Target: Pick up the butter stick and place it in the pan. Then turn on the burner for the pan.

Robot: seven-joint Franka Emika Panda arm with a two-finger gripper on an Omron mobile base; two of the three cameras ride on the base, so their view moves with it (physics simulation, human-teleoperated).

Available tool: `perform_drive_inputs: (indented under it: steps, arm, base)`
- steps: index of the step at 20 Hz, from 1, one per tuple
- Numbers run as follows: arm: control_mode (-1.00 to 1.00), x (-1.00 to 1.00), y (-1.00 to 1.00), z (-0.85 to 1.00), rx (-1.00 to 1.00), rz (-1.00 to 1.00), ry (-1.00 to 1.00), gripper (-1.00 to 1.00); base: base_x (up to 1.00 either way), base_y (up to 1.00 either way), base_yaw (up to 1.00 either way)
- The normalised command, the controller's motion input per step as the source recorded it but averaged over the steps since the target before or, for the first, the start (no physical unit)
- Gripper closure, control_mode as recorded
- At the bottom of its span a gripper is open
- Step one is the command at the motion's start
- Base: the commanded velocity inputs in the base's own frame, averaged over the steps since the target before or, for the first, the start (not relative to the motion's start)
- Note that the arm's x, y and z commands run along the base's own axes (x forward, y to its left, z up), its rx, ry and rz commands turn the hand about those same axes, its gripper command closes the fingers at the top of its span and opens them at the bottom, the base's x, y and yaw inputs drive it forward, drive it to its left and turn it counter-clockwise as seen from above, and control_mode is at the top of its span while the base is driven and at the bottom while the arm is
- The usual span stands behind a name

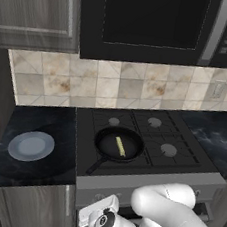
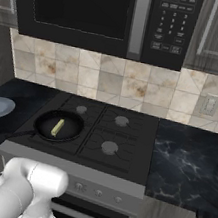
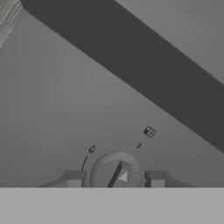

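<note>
Already the butter stick [image 1: 121, 146] is seen lying in the pan [image 1: 106, 146] on the front-left burner, so the knob is the step in hand. At the stove's front panel a round knob [image 3: 117, 170] is framed between the fingertips [image 3: 73, 179] of the gripper [image 3: 113, 179], spread wide and empty. A centred, squarely closed grip is called for before any turn.

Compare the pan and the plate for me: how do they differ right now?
The pan is black with a raised rim and a straight handle; the plate is grey-blue, flat and handleless. The pan sits on the stove's front-left burner; the plate lies on the dark counter to the stove's left. The pan holds the butter stick; the plate holds nothing. Both are round.
</note>
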Motion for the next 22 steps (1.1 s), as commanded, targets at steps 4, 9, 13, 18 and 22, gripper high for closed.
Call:
perform_drive_inputs:
  steps: [4,9,13,18,22]
  arm:
    - [-1.00,0.00,0.00,0.00,-0.25,-0.03,0.00,1.00]
    - [-1.00,0.01,0.00,0.00,-0.24,-0.01,0.00,1.00]
    - [-1.00,0.00,0.00,0.00,-0.23,0.00,0.00,1.00]
    - [-1.00,0.00,0.00,0.00,-0.24,0.00,0.00,1.00]
    - [-1.00,0.00,0.00,0.00,-0.29,0.00,0.01,1.00]
  base:
    - [0.00,0.00,0.00]
    - [0.00,0.00,0.00]
    - [0.00,0.00,0.00]
    - [0.00,0.00,0.00]
    - [0.00,0.00,0.00]
